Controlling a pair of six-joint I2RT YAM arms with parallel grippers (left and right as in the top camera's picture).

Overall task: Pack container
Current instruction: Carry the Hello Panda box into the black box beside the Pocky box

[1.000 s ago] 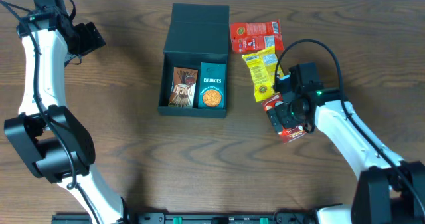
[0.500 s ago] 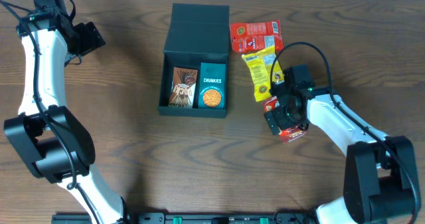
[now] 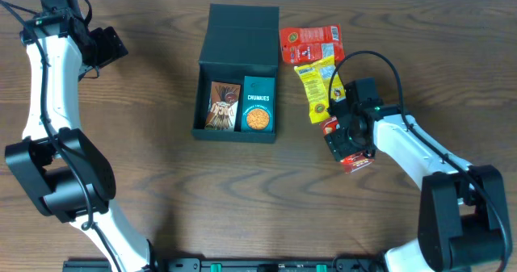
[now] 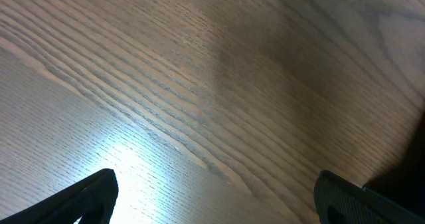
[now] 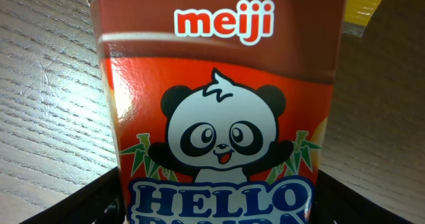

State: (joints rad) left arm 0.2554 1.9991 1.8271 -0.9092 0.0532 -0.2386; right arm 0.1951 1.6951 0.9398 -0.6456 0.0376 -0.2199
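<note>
The container (image 3: 237, 66), a dark square box with its lid hinged open at the back, sits at the table's middle. Inside lie a brown snack pack (image 3: 221, 106) and a teal Chunkies box (image 3: 258, 109). My right gripper (image 3: 345, 140) is to the container's right, shut on a red Hello Panda box (image 3: 356, 162) that rests low over the table. In the right wrist view the panda box (image 5: 219, 84) fills the space between my fingers (image 5: 219, 201). My left gripper (image 3: 110, 46) is open and empty at the far left, over bare wood (image 4: 216, 191).
A red snack pack (image 3: 311, 39) and a yellow pack (image 3: 317, 86) lie just right of the container, behind my right gripper. The yellow pack's corner shows in the right wrist view (image 5: 368, 1). The table is brown wood.
My right wrist has lowered slightly, and the Hello Panda box has stayed about where it was. The left arm has not moved.
</note>
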